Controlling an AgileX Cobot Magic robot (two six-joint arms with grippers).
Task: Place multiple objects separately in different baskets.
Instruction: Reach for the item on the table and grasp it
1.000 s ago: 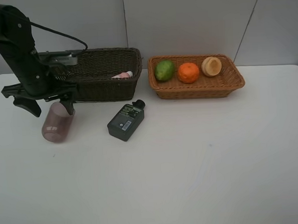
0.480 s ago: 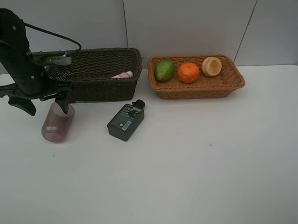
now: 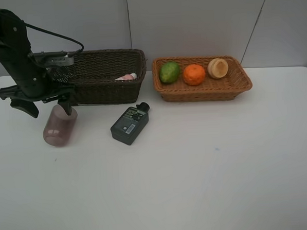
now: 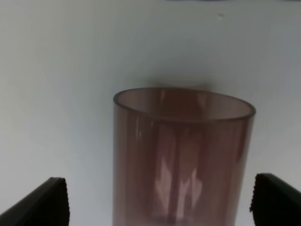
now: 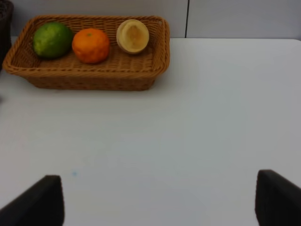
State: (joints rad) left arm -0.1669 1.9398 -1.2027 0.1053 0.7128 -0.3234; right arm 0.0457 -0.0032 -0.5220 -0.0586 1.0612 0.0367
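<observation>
A translucent purple cup (image 3: 59, 127) lies on its side on the white table, mouth toward the front edge. My left gripper (image 3: 49, 108) hangs open just above and behind the cup; in the left wrist view the cup (image 4: 183, 150) sits between the two spread fingertips (image 4: 47, 202) without touching them. A flat dark-green bottle (image 3: 130, 124) lies in front of the dark brown basket (image 3: 111, 91), which holds a pink bottle (image 3: 126, 77). The orange-tan basket (image 3: 204, 94) holds a green fruit (image 3: 169, 72), an orange (image 3: 194, 74) and a pale peach fruit (image 3: 218, 68). My right gripper (image 5: 162, 202) is open and empty.
The two baskets stand side by side along the back of the table, close to the wall. The right wrist view shows the tan basket (image 5: 89, 82) well beyond the right gripper, with bare white tabletop between them.
My left gripper has shifted slightly left and back over the cup, staying open. The cup, bottle and baskets have not moved.
</observation>
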